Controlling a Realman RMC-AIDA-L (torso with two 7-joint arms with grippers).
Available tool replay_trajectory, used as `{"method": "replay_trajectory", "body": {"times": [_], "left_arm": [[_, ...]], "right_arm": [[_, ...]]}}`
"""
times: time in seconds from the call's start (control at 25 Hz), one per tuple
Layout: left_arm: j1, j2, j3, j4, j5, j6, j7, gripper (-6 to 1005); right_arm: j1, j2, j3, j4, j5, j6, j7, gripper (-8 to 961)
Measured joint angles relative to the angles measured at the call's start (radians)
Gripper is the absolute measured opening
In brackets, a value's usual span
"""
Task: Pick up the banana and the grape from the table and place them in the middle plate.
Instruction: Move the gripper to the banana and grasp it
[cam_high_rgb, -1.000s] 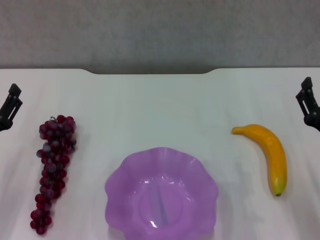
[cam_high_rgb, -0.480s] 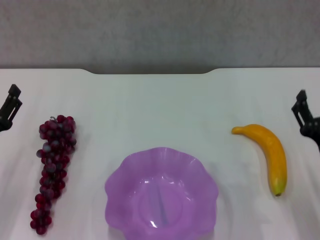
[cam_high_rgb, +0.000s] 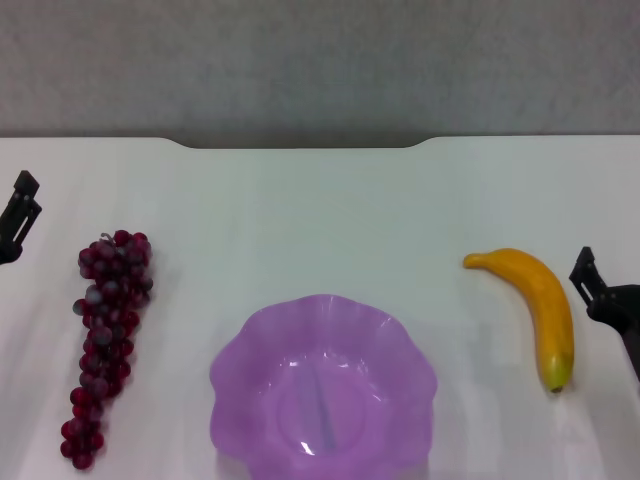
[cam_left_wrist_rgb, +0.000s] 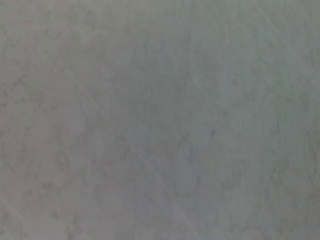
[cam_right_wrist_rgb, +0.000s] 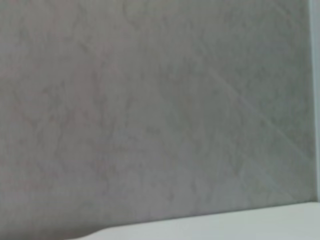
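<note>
Nothing is placed yet: the banana (cam_high_rgb: 536, 307) and the grape bunch (cam_high_rgb: 106, 335) lie on the worktop (cam_high_rgb: 310, 215), and the purple plate (cam_high_rgb: 322, 388) holds nothing. The right gripper (cam_high_rgb: 600, 296) is just beside the banana at the right edge, the left gripper (cam_high_rgb: 17, 215) at the left edge; I cannot tell if either is released or clenched.

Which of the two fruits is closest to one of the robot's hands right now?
The curved yellow-orange banana: the right hand sits just beside it. The dark red-purple grape bunch lies farther from the left hand.

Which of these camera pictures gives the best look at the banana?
The head view: the banana lies whole on the white table, right of the purple plate, with the right gripper beside it. Both wrist views show no banana, only a grey surface and, in the right one, a white table edge.
</note>
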Motion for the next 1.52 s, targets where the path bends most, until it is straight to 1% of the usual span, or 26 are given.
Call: {"method": "replay_trajectory", "body": {"times": [0.32,0.6,0.84,1.2,1.52], "left_arm": [[0.001,0.0,0.001,0.0,0.0,0.0,0.0,759],[0.0,0.0,0.001,0.0,0.0,0.001,0.0,760],[0.0,0.0,0.001,0.0,0.002,0.002,0.0,760],[-0.005,0.0,0.002,0.0,0.012,0.002,0.0,760],[-0.005,0.0,0.002,0.0,0.012,0.002,0.0,760]], "right_arm": [[0.022,-0.002,0.001,0.036,0.001,-0.141,0.0,878],[0.039,-0.004,0.001,0.069,0.001,-0.236,0.0,878],[0.072,-0.005,-0.007,0.083,-0.008,-0.33,0.0,878],[0.1,-0.005,-0.02,0.106,-0.013,-0.409,-0.001,877],[0.102,-0.004,-0.023,0.121,-0.013,-0.415,-0.002,865]]}}
